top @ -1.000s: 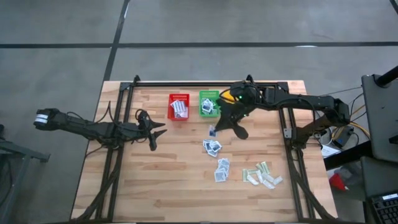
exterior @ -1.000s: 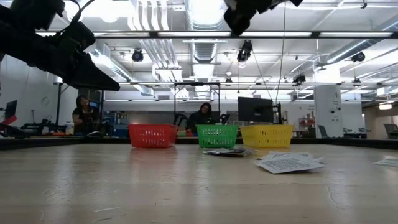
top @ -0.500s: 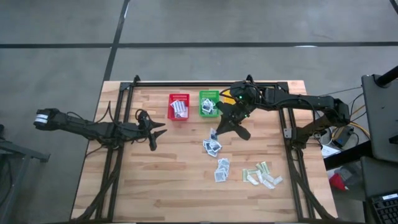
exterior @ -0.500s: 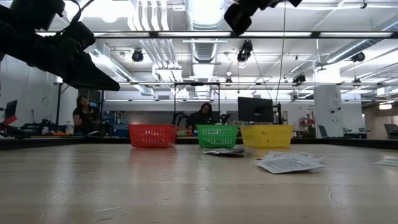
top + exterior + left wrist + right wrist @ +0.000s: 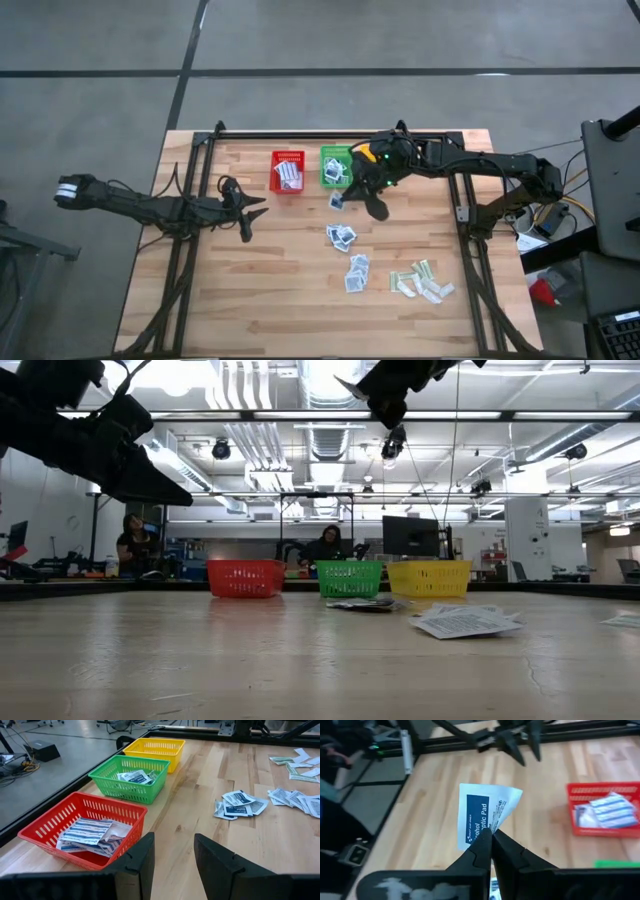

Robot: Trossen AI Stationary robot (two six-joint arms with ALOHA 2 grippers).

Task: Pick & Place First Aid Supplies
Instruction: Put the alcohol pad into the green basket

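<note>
Right gripper (image 5: pixel 491 836) pinches square white-blue packet (image 5: pixel 485 813), raised just beside green basket (image 5: pixel 337 166). Left gripper (image 5: pixel 172 851) waits with fingers spread, near red basket (image 5: pixel 80 829). Other packets (image 5: pixel 347 252) lie scattered mid-table.

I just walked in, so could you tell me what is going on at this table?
The right end effector is shut on a small white-blue packet, held in the air beside the green basket. More packets lie loose on the table; some are already in the red basket. The left end effector waits open at the table's left.
</note>
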